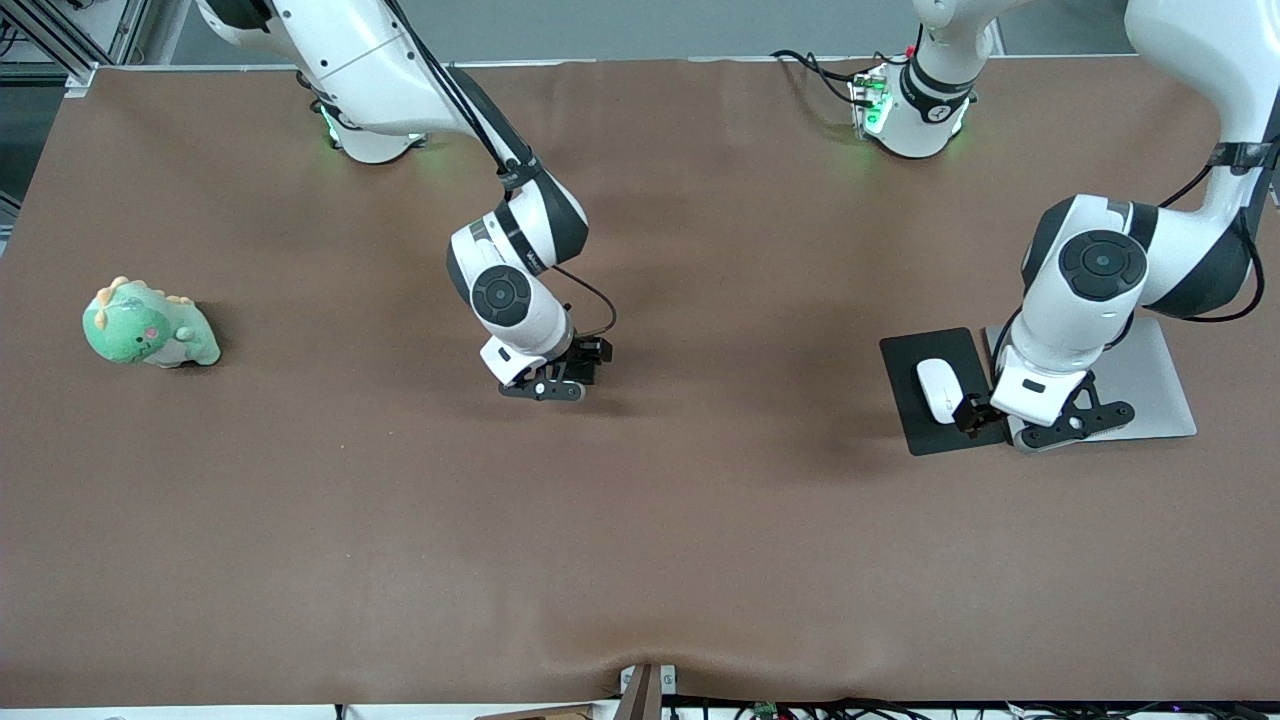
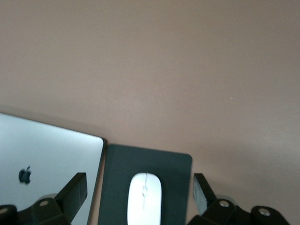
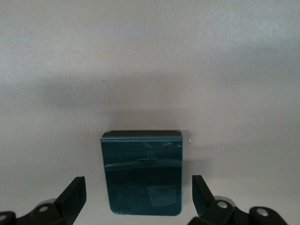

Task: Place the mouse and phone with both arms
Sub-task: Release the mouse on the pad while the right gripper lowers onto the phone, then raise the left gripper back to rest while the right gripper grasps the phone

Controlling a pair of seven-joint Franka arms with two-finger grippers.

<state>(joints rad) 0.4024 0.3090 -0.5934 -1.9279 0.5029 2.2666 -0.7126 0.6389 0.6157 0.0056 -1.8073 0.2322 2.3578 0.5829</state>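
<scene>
The white mouse (image 1: pixel 938 388) lies on a black mouse pad (image 1: pixel 935 435) toward the left arm's end of the table. My left gripper (image 1: pixel 985 418) hangs open high over it. In the left wrist view the mouse (image 2: pixel 145 197) sits between the spread fingers of the left gripper (image 2: pixel 139 180), touching neither. The dark teal phone (image 3: pixel 141 173) lies flat on the brown table, shown only in the right wrist view, between the wide-apart fingers of my open right gripper (image 3: pixel 137 182). In the front view the right gripper (image 1: pixel 550 388) is low over mid-table and hides the phone.
A shut silver laptop (image 1: pixel 1160 390) lies beside the mouse pad, partly under the left arm. A green dinosaur plush toy (image 1: pixel 145 328) sits toward the right arm's end of the table. Brown cloth covers the table.
</scene>
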